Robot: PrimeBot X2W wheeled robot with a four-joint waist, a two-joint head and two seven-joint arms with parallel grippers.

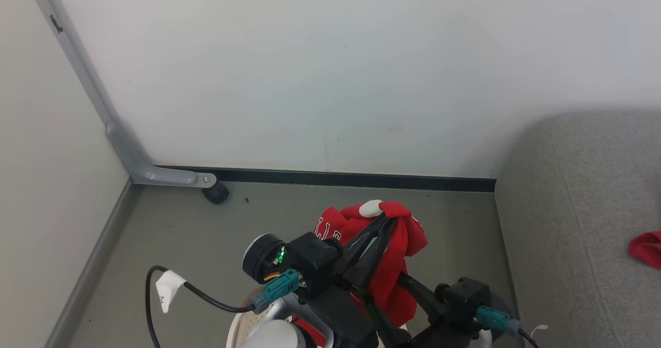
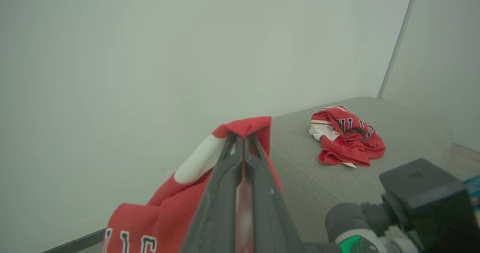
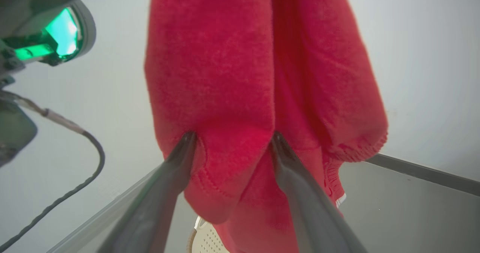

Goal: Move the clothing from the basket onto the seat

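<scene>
Clothing in the head view: a red garment [image 1: 408, 244] hangs from the left gripper [image 1: 384, 218], with the basket [image 1: 235, 333] below it at the bottom edge, and a second garment [image 1: 645, 249] lies on the grey seat [image 1: 578, 198] to the right. In the left wrist view, that gripper's fingers [image 2: 225, 178] are pressed together on the red garment's white-trimmed edge, and the second garment sits crumpled on the seat beyond. In the right wrist view, the right gripper [image 3: 232, 138] has its fingers spread apart, a fold of the hanging red garment bulging between them above the basket.
</scene>
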